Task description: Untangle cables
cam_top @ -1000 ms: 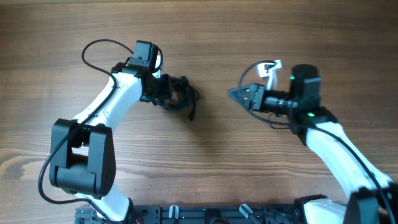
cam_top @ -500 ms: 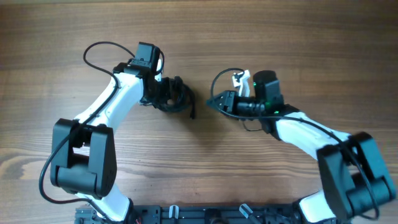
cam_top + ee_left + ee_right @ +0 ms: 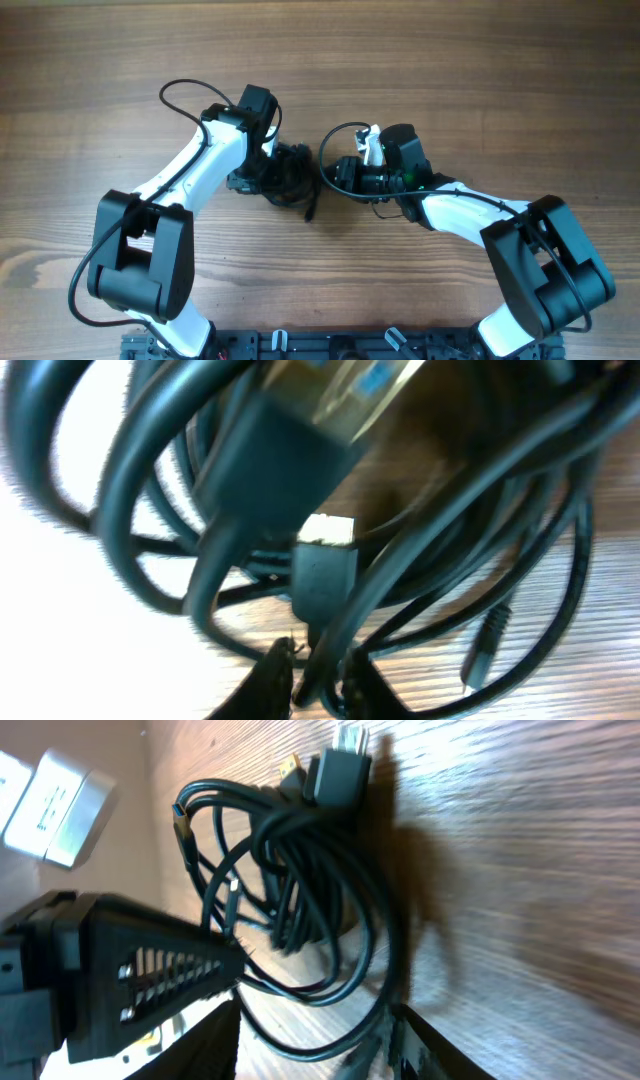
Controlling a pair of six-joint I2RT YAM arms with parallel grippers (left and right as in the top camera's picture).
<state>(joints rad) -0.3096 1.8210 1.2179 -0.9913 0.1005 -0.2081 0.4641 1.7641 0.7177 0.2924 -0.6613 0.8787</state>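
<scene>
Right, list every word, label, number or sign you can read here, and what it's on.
No text can be read in any view.
White block in the corner of the right wrist view: faint marks, too blurred to read.
Plugs on the cables: no legible markings.

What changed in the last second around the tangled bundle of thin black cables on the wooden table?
The right gripper swept left, from well clear of the tangled bundle of thin black cables to close beside it, jaws open. The left gripper, pinching a strand, shifted slightly right and back toward the robot, taking the bundle along. The bundle stayed knotted.
</scene>
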